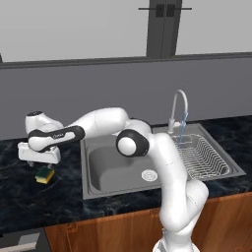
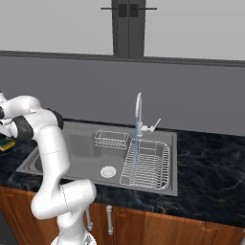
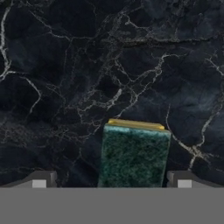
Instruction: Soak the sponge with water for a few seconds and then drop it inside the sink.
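The sponge (image 1: 45,174) lies flat on the dark marble counter left of the sink (image 1: 93,189), green scrub side up with a yellow edge showing. In the right base view the sponge (image 2: 6,143) sits at the far left edge. My gripper (image 1: 42,165) hangs just above it, pointing down. In the hand view the gripper (image 3: 111,181) is open, its fingertips (image 3: 41,180) wide apart either side of the sponge (image 3: 134,155), not touching it. A thin pale-blue stream of water (image 1: 183,129) falls from the arched faucet (image 1: 178,103) onto the wire rack.
A wire dish rack (image 1: 203,157) fills the sink's right part, and the round drain (image 1: 148,174) sits in the deep left basin. My arm's elbow (image 1: 132,142) hangs over the basin. A grey backsplash wall runs behind the counter; wooden cabinet fronts are below.
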Tool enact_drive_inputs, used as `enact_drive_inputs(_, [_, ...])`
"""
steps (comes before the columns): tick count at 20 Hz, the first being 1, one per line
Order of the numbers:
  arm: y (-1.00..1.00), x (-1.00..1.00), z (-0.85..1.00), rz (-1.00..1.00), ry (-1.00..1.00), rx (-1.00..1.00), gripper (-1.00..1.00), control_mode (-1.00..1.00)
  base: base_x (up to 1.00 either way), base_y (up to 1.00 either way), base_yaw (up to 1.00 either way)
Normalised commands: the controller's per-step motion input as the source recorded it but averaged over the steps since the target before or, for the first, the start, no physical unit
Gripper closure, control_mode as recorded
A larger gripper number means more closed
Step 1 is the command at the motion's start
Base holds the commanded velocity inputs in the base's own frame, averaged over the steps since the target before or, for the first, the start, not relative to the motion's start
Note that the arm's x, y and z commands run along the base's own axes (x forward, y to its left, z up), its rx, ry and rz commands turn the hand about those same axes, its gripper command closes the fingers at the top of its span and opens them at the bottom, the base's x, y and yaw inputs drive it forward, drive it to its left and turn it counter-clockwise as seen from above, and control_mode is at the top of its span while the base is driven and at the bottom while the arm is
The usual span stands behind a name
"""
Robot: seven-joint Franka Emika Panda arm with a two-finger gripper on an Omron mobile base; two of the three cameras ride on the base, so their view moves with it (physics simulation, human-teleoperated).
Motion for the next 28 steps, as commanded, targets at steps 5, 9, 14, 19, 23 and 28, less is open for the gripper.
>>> enact_drive_inputs(5, [0.00, -0.01, -0.03, 0.00, 0.00, -0.02, -1.00, -1.00, 0.00, 0.00, 0.00])
enact_drive_inputs(9, [0.00, 0.00, -0.13, 0.00, 0.00, -0.02, -1.00, -1.00, 0.00, 0.00, 0.00])
enact_drive_inputs(14, [0.00, 0.00, -0.16, 0.00, -0.02, -0.01, -1.00, -1.00, 0.00, 0.00, 0.00])
enact_drive_inputs(19, [0.00, 0.00, -0.19, 0.00, -0.03, 0.00, -1.00, -1.00, 0.00, 0.00, 0.00])
enact_drive_inputs(23, [0.00, 0.00, -0.25, 0.00, -0.03, 0.00, -1.00, -1.00, 0.00, 0.00, 0.00])
enact_drive_inputs(28, [0.00, 0.00, -0.26, 0.00, -0.04, 0.00, -1.00, -1.00, 0.00, 0.00, 0.00])
